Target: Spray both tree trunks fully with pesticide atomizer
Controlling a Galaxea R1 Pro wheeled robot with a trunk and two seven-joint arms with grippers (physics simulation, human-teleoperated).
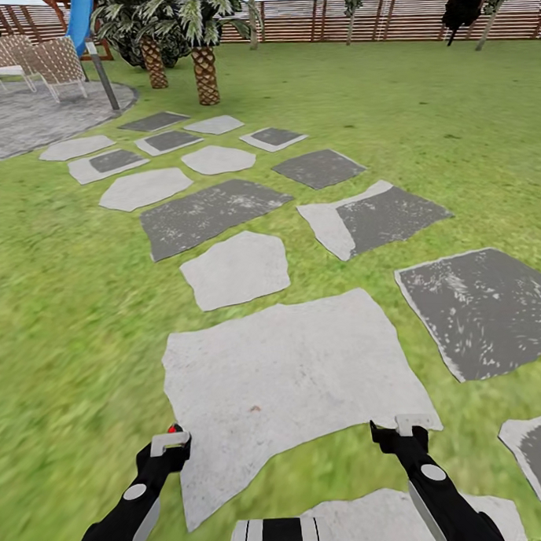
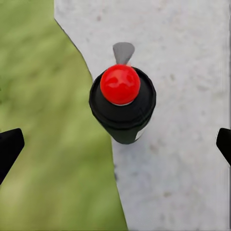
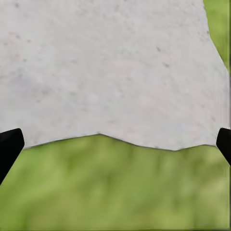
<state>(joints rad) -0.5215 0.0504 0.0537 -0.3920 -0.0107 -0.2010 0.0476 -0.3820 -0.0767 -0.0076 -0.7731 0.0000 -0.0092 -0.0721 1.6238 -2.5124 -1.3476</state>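
My left gripper (image 2: 115, 144) hangs straight above the atomizer (image 2: 122, 103), fingers spread wide with only their dark tips at the frame's left and right edges, nothing between them yet. The bottle stands upright on the edge of a pale slab (image 2: 183, 159), right where stone meets grass (image 2: 43, 120), centre of the left wrist view.

I judge it light and rigid: a small black body with a round red top (image 2: 120, 84). The smooth sides could slip, and a thing this small will tip if one finger arrives first. I would close on the black body below the shoulder and leave the red top free, since that looks like the part to press for spray.

From the head view the bottle is nearly hidden: just a red speck (image 1: 174, 428) beside the left gripper (image 1: 169, 442) at lower left. The wrist view gives its outline and stance. The head view instead lays out the lawn, stepping stones, fence (image 1: 385, 17) and palms (image 1: 205, 73) upper left.

My right gripper (image 3: 115, 142) is spread too, empty, over a slab's edge (image 3: 110, 67); it sits at lower right in the head view (image 1: 409, 426).
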